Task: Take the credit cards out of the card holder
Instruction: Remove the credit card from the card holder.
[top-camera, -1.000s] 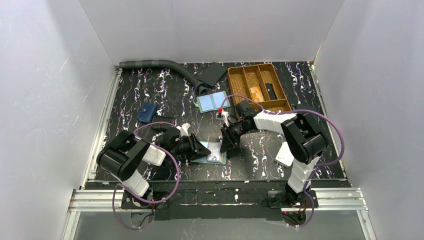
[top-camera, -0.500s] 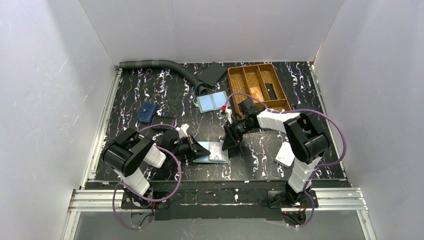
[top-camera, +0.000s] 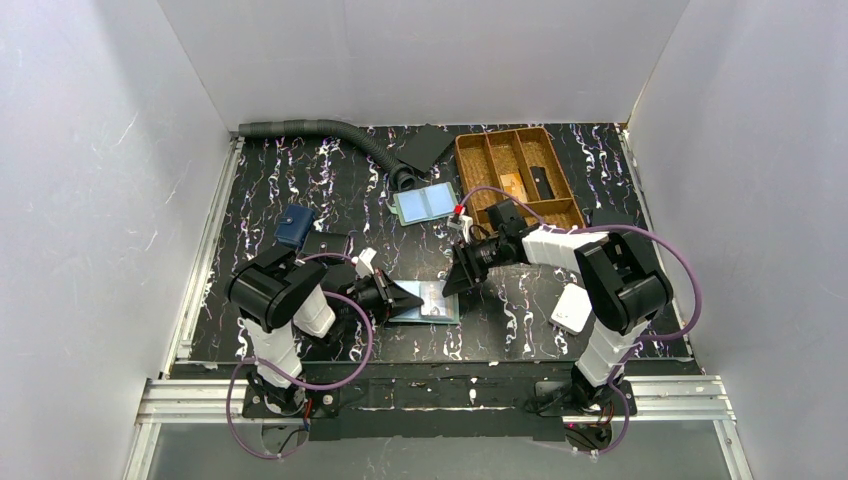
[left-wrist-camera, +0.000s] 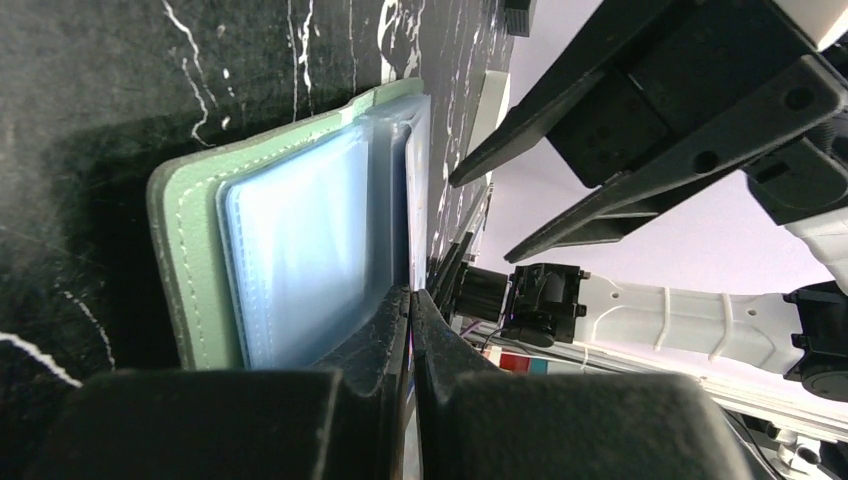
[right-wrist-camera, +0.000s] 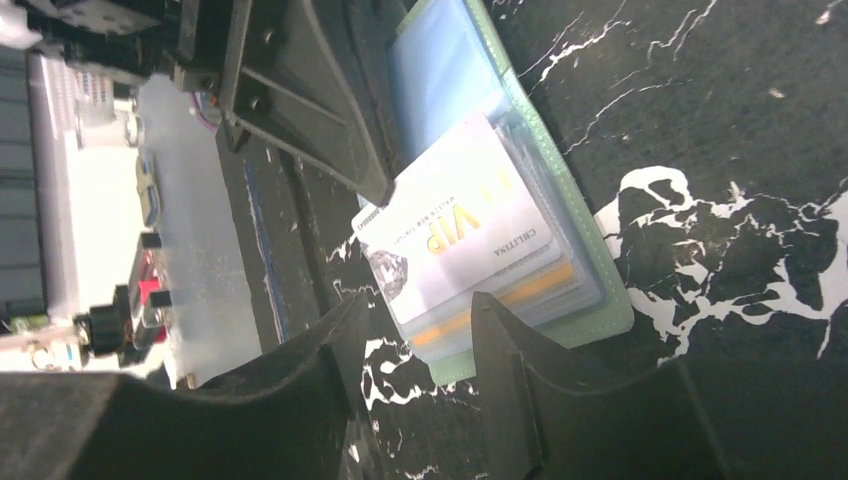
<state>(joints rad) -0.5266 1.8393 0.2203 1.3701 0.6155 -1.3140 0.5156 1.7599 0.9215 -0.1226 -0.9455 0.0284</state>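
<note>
Two claws | left claw (left-wrist-camera: 410, 295) resting fully closed at holder (left-wrist-camera: 190, 250) | right claw (right-wrist-camera: 415, 330) hovering half-open, empty, by card (right-wrist-camera: 455, 235) | risk: holder dragging along with card.

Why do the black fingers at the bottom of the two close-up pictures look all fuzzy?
Left wrist view: the left gripper is probably too near the lens to be in focus, so it blurs, while the card holder looks sharp. Right wrist view: the right gripper is fuzzy too, yet the credit card has readable print. Top view: even light, no glare.
</note>
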